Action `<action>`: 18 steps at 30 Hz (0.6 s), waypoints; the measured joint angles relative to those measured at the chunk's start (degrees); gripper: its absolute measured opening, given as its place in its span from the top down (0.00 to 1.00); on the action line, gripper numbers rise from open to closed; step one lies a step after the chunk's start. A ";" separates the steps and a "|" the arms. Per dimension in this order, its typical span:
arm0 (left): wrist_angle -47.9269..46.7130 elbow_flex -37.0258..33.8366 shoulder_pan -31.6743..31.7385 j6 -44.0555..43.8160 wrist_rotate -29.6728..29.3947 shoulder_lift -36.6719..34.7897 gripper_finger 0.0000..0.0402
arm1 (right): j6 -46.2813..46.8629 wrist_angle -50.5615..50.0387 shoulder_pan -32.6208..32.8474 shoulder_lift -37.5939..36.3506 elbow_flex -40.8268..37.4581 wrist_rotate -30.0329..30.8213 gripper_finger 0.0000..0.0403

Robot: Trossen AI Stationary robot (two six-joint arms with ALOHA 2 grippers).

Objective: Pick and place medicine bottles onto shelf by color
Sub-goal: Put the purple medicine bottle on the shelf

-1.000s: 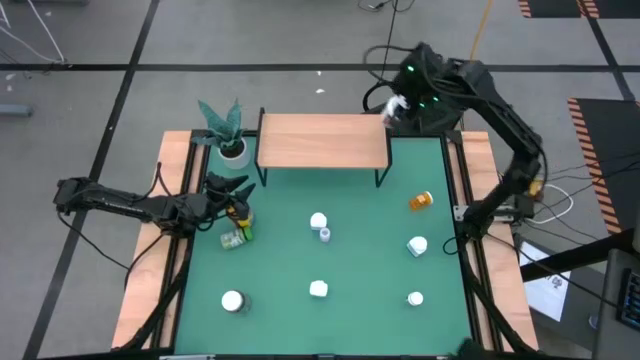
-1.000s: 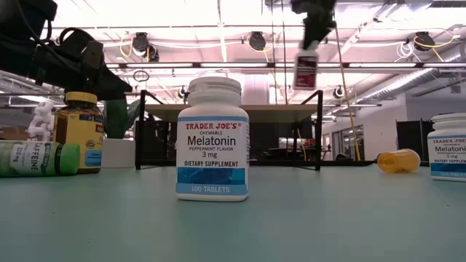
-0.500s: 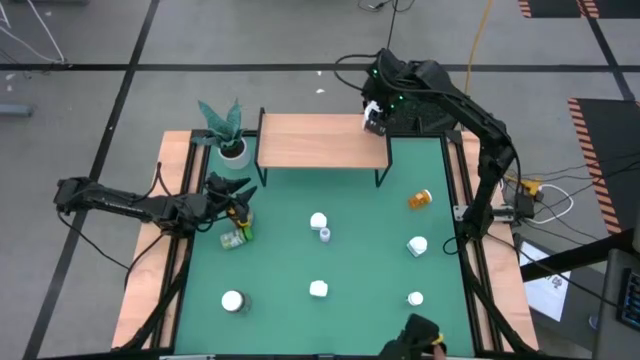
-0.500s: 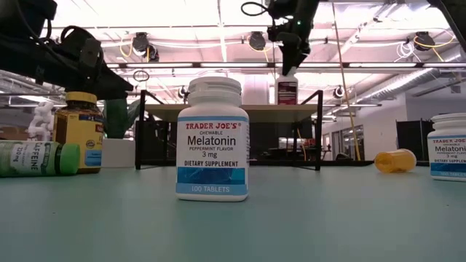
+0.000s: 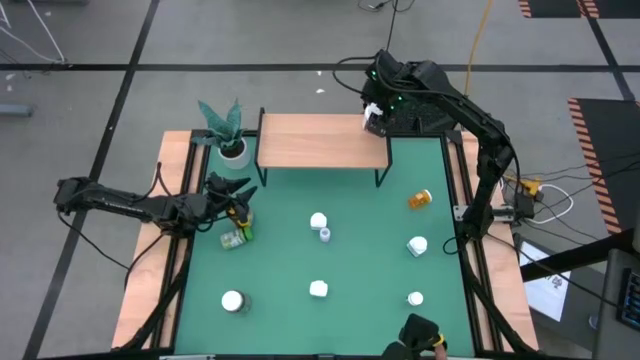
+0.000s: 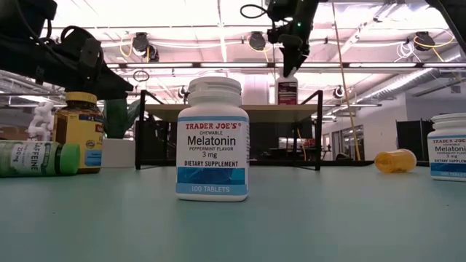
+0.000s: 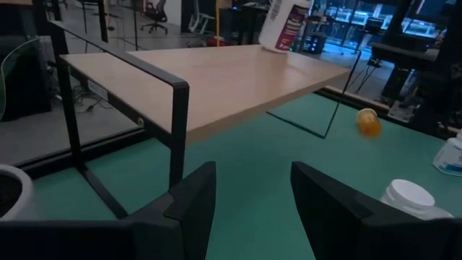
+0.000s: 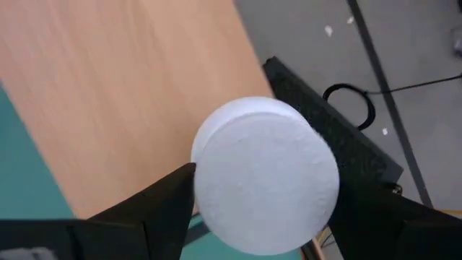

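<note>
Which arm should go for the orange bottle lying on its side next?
Right: its gripper is at the shelf end nearest the orange bottle; the left gripper sits across the table.

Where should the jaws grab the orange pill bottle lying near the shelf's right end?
Grip the small orange pill bottle across its round body, near mid-length, coming straight down from above. It lies on its side on the green table, so the cap faces sideways and a side approach would probably just roll it. Nothing stands close beside it.

White cap (image 8: 266, 177) of a medicine bottle fills the middle, dark end effector fingers (image 8: 155, 209) on both sides, right above the light-wood shelf (image 8: 123, 87).
</note>
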 joint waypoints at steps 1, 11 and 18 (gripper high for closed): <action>0.00 0.00 0.00 0.00 -0.02 0.00 0.54 | -0.02 0.10 0.00 -0.01 0.00 0.02 0.30; 0.76 -0.02 0.06 0.97 -0.23 0.00 0.54 | -0.15 2.18 0.00 -0.09 0.00 0.14 0.24; 1.77 -0.09 0.04 3.04 -0.21 0.02 0.54 | -0.35 2.24 0.00 -0.09 0.01 0.16 0.23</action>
